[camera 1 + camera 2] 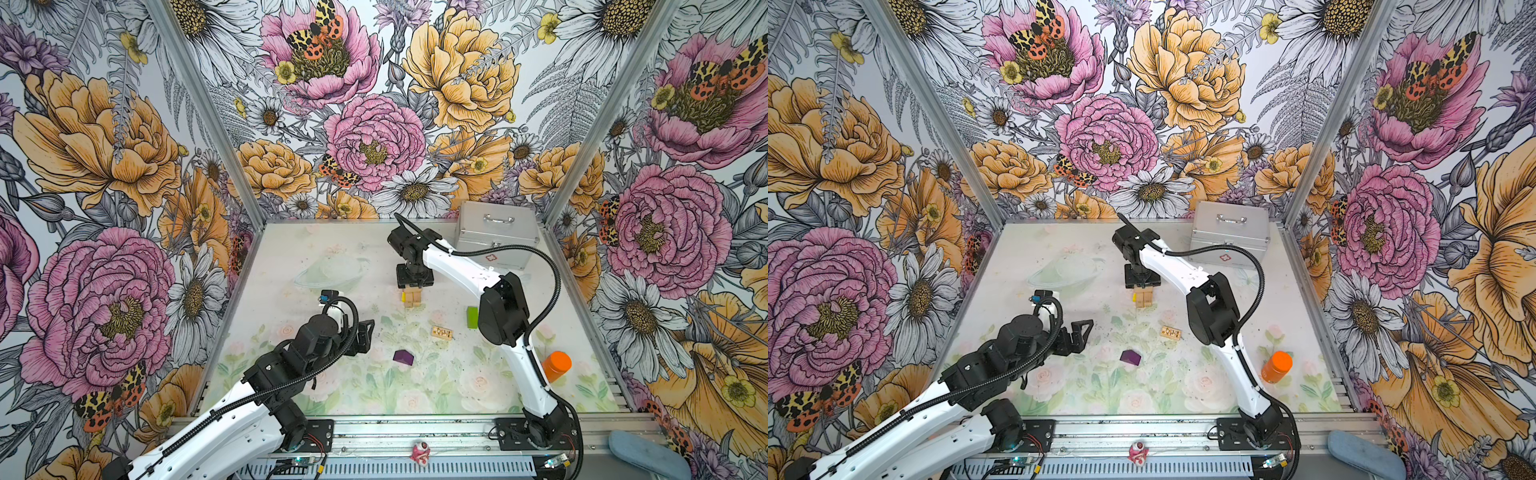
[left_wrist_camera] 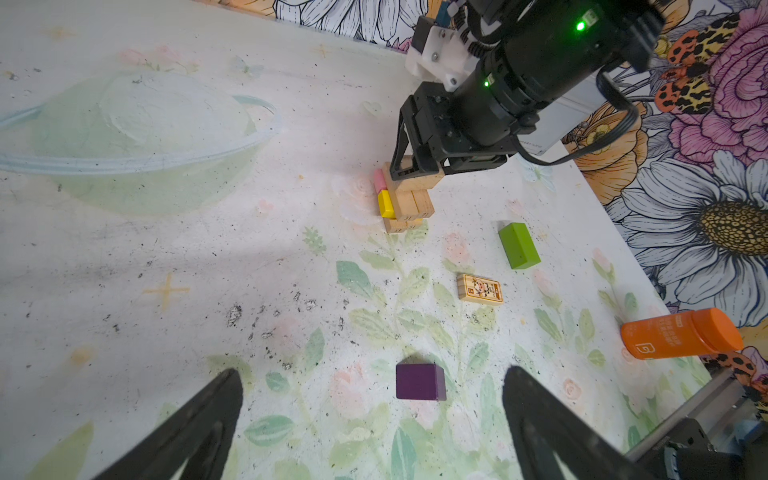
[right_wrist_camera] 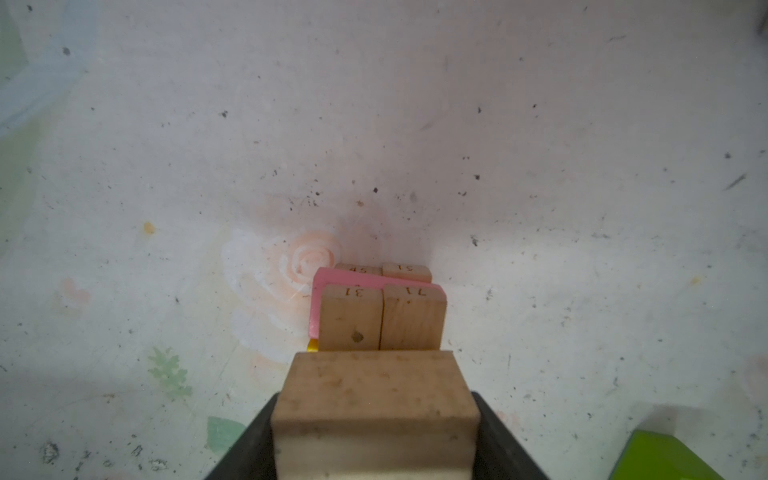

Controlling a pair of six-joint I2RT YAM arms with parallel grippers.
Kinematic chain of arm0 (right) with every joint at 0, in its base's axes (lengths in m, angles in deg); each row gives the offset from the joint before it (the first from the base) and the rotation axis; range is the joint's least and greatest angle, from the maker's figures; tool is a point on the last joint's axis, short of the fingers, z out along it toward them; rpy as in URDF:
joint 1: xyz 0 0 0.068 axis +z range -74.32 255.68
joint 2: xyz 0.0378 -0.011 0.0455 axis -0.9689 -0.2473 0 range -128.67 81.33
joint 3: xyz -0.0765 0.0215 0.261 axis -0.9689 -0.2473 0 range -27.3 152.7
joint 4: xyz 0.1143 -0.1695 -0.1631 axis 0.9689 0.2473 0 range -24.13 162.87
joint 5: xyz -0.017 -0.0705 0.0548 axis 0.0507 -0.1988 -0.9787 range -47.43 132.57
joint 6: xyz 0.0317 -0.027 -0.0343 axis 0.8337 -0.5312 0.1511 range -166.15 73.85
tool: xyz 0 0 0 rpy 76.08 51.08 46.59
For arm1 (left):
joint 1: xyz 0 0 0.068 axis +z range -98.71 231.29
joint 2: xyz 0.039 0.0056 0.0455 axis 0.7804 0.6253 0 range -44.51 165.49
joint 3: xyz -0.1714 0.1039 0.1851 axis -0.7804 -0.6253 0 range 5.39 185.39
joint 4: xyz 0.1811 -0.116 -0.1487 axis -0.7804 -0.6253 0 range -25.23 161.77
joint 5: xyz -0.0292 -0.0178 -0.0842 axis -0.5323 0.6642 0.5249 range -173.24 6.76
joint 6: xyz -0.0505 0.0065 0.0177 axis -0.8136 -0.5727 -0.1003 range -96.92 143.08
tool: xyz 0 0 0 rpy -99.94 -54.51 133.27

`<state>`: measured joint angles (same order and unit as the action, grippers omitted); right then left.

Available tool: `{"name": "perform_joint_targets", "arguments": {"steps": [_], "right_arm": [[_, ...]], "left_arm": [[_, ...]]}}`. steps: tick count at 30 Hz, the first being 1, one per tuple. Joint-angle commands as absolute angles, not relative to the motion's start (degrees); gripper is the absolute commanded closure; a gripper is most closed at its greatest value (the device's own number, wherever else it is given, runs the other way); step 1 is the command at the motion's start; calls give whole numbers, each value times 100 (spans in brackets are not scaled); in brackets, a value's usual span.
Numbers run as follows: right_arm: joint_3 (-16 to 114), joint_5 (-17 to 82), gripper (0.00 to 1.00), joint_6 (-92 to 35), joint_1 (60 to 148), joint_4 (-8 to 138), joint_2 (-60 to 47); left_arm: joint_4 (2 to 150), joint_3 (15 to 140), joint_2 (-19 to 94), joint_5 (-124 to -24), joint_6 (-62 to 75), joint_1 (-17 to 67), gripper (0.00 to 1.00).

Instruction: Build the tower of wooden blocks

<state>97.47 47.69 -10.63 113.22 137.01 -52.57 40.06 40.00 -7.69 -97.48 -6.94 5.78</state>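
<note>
Tan block [image 3: 374, 411]; purple block [image 2: 419, 381]; orange bottle [image 2: 681, 336].

Table [image 1: 332, 399] carried a pale, speckled floral cover. On it sat a block stack [image 1: 412, 299], with a green block [image 1: 472, 317], a printed block [image 1: 441, 332] and a purple block [image 1: 403, 357] lying apart. Silver case [image 1: 494, 232] stood back right, orange bottle [image 1: 557, 365] front right.

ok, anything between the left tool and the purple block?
Nothing visible: the open left tool faces the dark purple house-shaped wood block across bare floral mat.
</note>
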Motion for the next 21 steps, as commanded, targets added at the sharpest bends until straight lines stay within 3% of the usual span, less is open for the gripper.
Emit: {"name": "perform_joint_targets", "arguments": {"steps": [1,7,15,21], "right_arm": [[9935,4837,48,-968,11356,13733,-5424],[9936,4835,46,-964,11362,13727,-5437],[9949,4831,26,-950,11358,13732,-5395],[9957,4884,22,-946,11362,13725,-5283]], "left_arm": [[4011,4046,-856,-9644,-699,606,1],[4011,4046,-836,-9659,-704,604,1],[4012,4020,-854,-9655,-705,605,1],[4008,4028,-859,-9646,-707,599,1]]}}
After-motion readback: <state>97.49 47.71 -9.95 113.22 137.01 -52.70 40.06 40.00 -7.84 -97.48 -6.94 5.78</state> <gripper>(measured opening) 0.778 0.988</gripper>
